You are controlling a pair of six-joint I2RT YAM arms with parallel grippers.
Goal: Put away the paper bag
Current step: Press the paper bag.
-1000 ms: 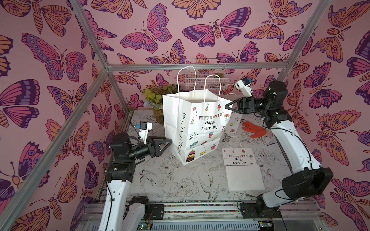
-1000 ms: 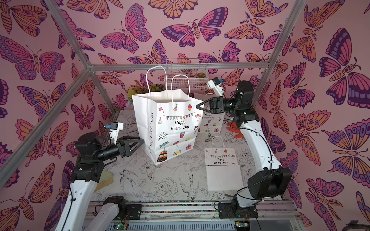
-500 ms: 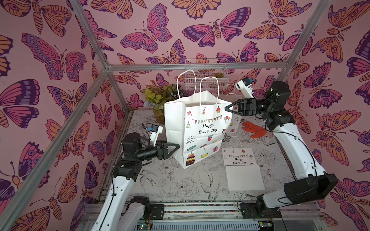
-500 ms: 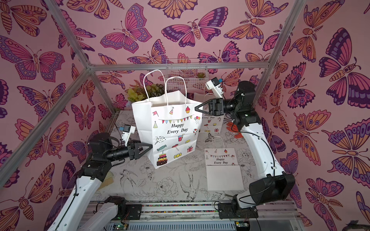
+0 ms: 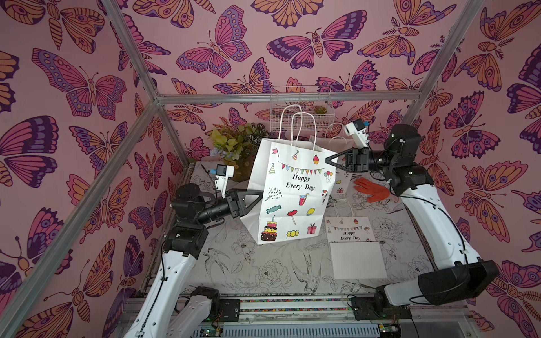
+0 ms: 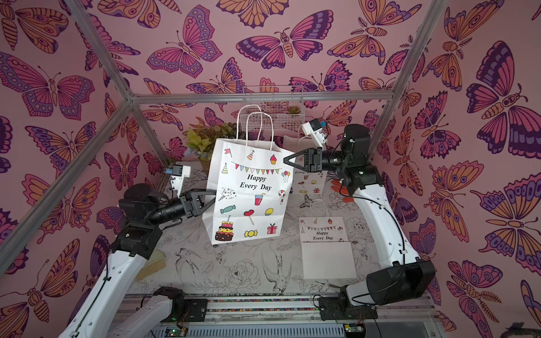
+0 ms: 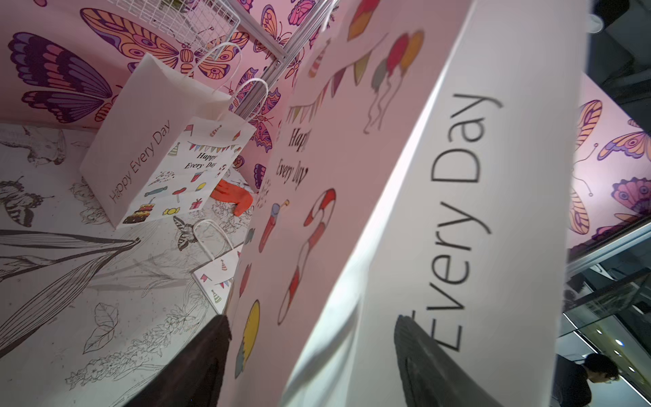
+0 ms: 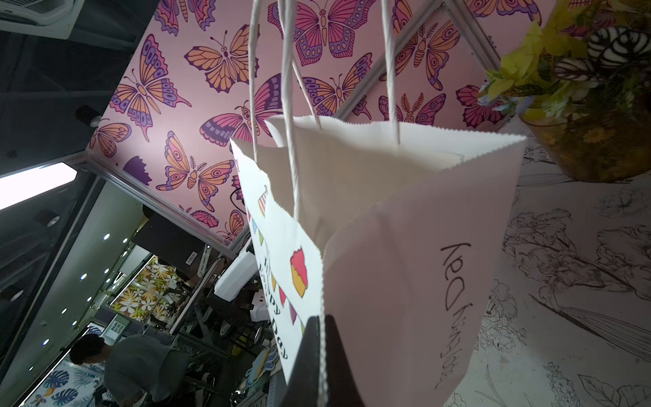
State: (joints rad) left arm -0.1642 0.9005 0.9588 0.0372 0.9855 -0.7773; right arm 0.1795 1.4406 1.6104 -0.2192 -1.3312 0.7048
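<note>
Hanging tilted, white party-print paper bag [image 5: 292,190]; right end effector [image 5: 327,159] pinching top corner, left end effector [image 5: 259,195] agape.

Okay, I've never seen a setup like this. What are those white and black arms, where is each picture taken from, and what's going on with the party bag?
Those are two robot arms mounted along one edge of the table, each ending in a two-fingered tool. Two pictures look down from overhead and are almost identical. The other two come from cameras on the arms' wrists, so they look tilted. The right tool is pinched shut on the top corner of the paper bag, holding it up at a tilt. The left tool stands open around the bag's lower side edge. On the table lie a flat folded bag, an orange glove and a potted plant. Another bag stands at the back.
</note>
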